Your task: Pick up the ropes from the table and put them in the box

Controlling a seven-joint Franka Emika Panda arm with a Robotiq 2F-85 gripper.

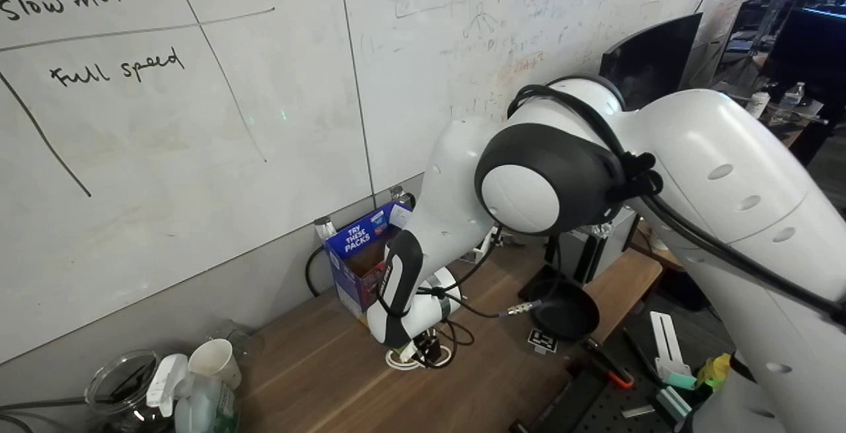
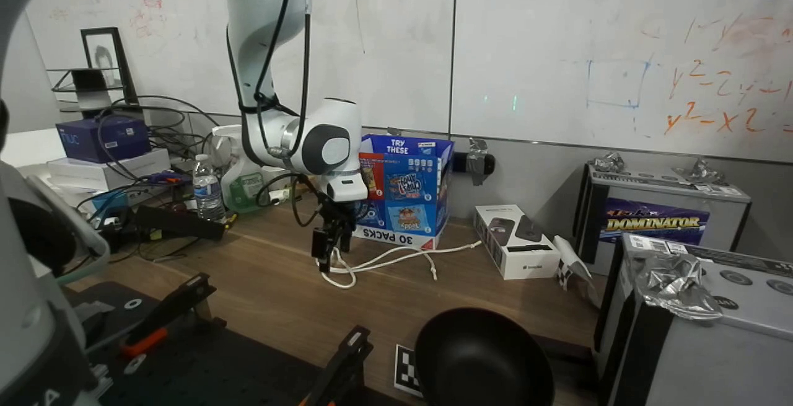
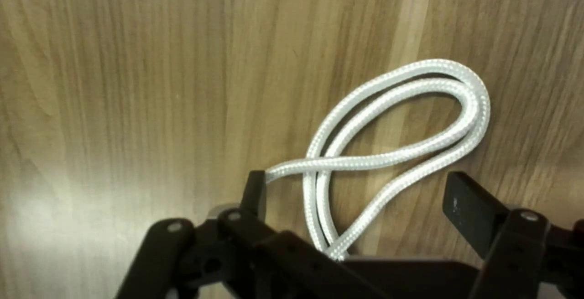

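Observation:
A white braided rope (image 3: pixel 351 163) lies coiled in loops on the wooden table in the wrist view. It also shows in both exterior views (image 1: pixel 403 361) (image 2: pixel 372 263), with loose ends stretching toward a white phone box in one of them. My gripper (image 3: pixel 356 179) is open above the rope, with strands between its two fingers; the lower part of the coil is hidden by the gripper. The gripper also shows low over the table in both exterior views (image 1: pixel 426 348) (image 2: pixel 332 252). The blue snack box (image 1: pixel 357 242) (image 2: pixel 407 195) stands open-topped behind the gripper, against the wall.
The white phone box (image 2: pixel 526 263) lies beside the rope's end. A black pan (image 1: pixel 565 311) (image 2: pixel 483 356) sits near the table's edge. A spray bottle (image 1: pixel 205 406), paper cup (image 1: pixel 217 361) and glass jar (image 1: pixel 122 387) stand together. Grey batteries (image 2: pixel 657 207) and a whiteboard wall (image 2: pixel 526 52) border the table.

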